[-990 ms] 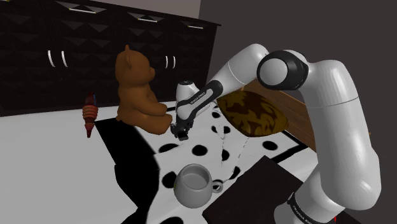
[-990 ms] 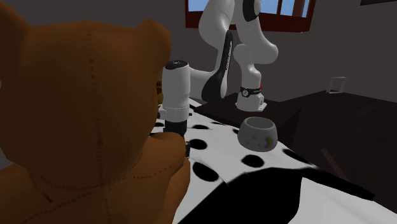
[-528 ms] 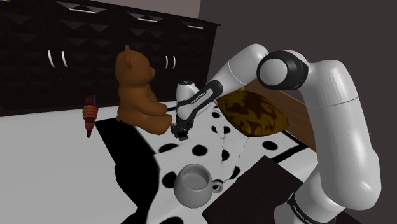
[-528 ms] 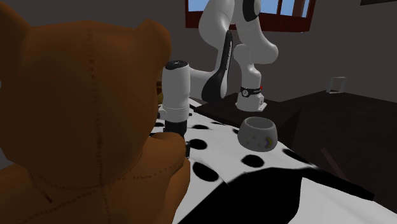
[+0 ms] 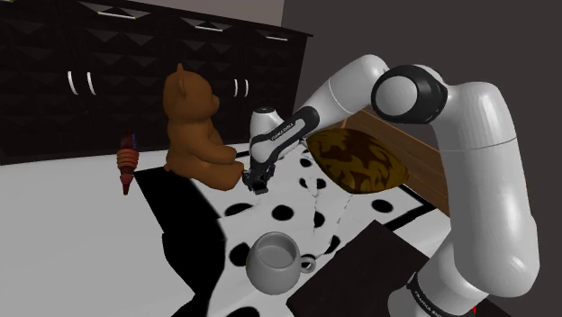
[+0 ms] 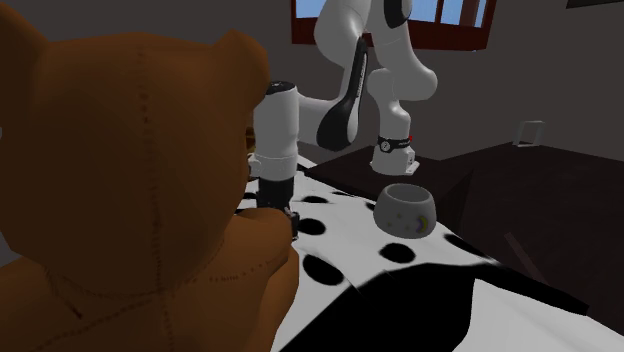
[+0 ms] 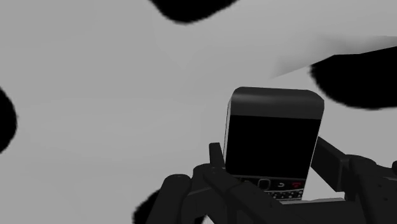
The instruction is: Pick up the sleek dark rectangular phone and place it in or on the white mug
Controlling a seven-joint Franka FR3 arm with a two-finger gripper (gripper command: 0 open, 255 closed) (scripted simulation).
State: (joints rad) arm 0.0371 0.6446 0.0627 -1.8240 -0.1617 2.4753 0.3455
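In the wrist view a dark rectangular phone [image 7: 273, 137] with a small keypad is clasped between my two black fingers, above the white black-spotted surface [image 7: 95, 95]. My gripper [image 7: 273, 167] is shut on it. From the shoulder view, the gripper [image 5: 255, 185] hangs just over the spotted surface, close beside the brown teddy bear's leg. The white mug [image 5: 275, 261] stands upright near the front edge, well apart from the gripper. In the second exterior view the mug [image 6: 405, 210] sits to the right of the gripper [image 6: 290, 222], which the bear's leg partly hides.
A large brown teddy bear [image 5: 194, 126] sits just left of the gripper and looms in the foreground [image 6: 130, 180]. A brown patterned object [image 5: 356, 158] lies under the forearm. A red toy [image 5: 127, 162] stands at the far left. Dark cabinets [image 5: 90, 72] line the back.
The gripper has risen slightly with the phone and the arm's elbow has lifted. The mug and bear have not moved.
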